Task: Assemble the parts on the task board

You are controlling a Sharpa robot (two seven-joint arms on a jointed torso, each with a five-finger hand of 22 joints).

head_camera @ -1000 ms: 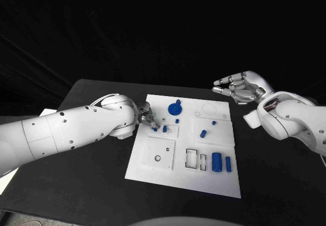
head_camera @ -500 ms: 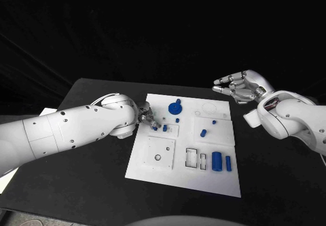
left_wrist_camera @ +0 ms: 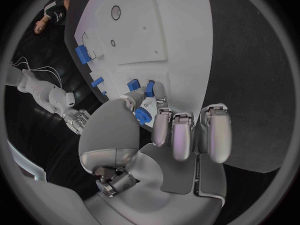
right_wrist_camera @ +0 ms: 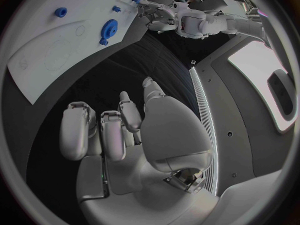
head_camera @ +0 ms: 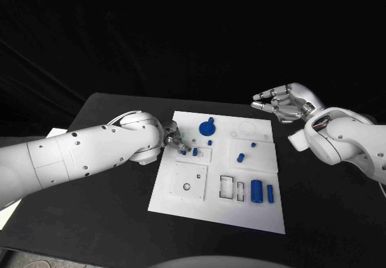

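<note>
The white task board (head_camera: 241,218) lies in the middle of the black table. My left hand (head_camera: 172,138) rests at the board's left edge, and its thumb and a finger pinch a small blue part (left_wrist_camera: 149,88) standing on the board (left_wrist_camera: 162,30). A second small blue part (left_wrist_camera: 133,85) stands right beside it. A blue gear (head_camera: 207,129) sits a little farther along the board. My right hand (head_camera: 283,103) hovers beyond the board's far right corner, fingers apart and loosely curled, holding nothing. From the right wrist I see the gear (right_wrist_camera: 110,29) and my left hand (right_wrist_camera: 156,16).
Other blue parts stand on the board: two pegs (head_camera: 253,145) (head_camera: 240,158) on its right half, and a large block (head_camera: 256,191) with a narrow one (head_camera: 270,193) near the front. Rectangular slots (head_camera: 227,188) and a square inset (head_camera: 191,181) lie beside them.
</note>
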